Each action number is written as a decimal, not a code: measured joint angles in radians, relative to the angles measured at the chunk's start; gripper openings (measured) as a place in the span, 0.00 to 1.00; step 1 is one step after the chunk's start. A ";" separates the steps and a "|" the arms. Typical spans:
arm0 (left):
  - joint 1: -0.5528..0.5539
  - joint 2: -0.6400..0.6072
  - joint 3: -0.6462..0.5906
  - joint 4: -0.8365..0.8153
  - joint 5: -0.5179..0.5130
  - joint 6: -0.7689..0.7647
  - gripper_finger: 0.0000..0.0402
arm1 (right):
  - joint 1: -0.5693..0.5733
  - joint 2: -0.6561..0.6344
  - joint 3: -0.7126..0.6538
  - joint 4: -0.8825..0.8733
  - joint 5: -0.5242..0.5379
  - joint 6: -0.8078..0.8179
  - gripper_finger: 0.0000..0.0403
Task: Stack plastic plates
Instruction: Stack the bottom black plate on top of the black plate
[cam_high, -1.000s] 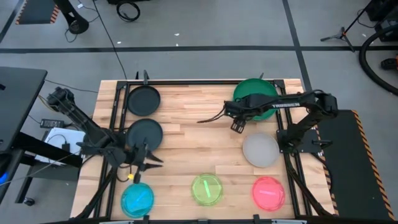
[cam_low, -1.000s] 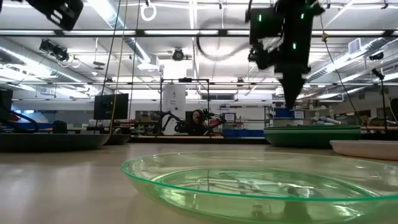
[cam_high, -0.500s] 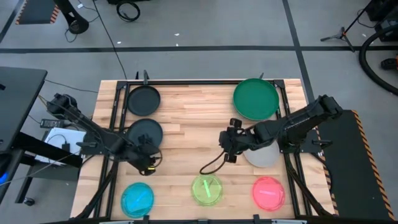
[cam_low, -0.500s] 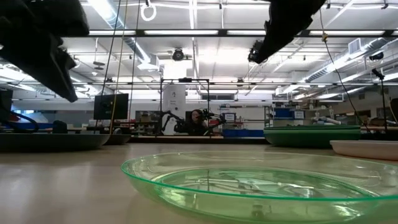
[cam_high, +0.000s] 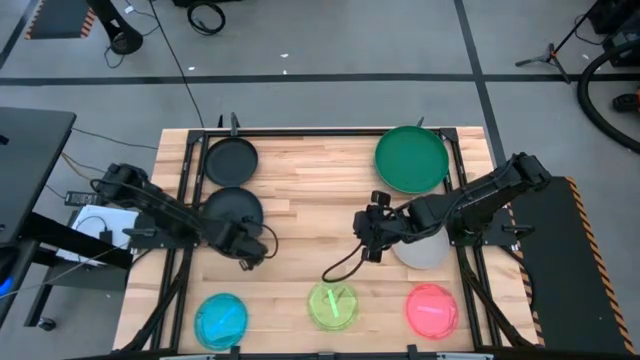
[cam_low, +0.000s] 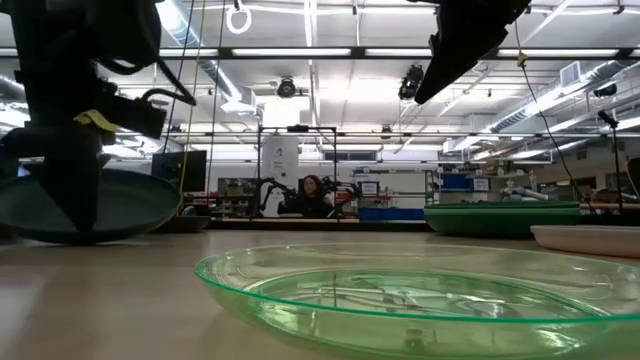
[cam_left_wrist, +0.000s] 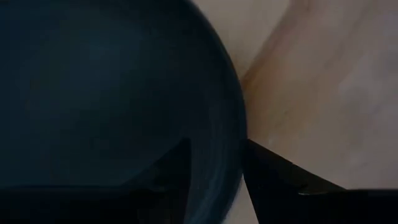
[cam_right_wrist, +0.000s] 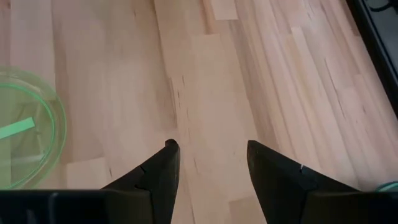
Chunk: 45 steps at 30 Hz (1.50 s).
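Risk of slip: left tool (cam_high: 246, 243) is still part open around the rim of nearer black plate (cam_high: 228, 209), tilted off counter (cam_high: 310, 210); right tool (cam_high: 371, 240) open, empty.

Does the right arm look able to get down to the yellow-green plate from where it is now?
Probably yes. The right gripper hangs open over bare wood just beyond the yellow-green plate, and nothing lies between them. The left gripper is off at the near black plate.
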 joint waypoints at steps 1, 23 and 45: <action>0.003 0.002 0.001 0.024 0.001 0.021 0.36 | 0.000 0.000 0.000 -0.002 0.000 0.001 0.48; -0.012 -0.028 0.114 0.013 0.013 0.076 0.36 | -0.016 0.000 0.000 -0.017 -0.001 0.002 0.48; 0.011 0.124 0.061 0.112 -0.010 0.031 0.36 | -0.008 0.001 0.001 -0.021 -0.006 0.013 0.48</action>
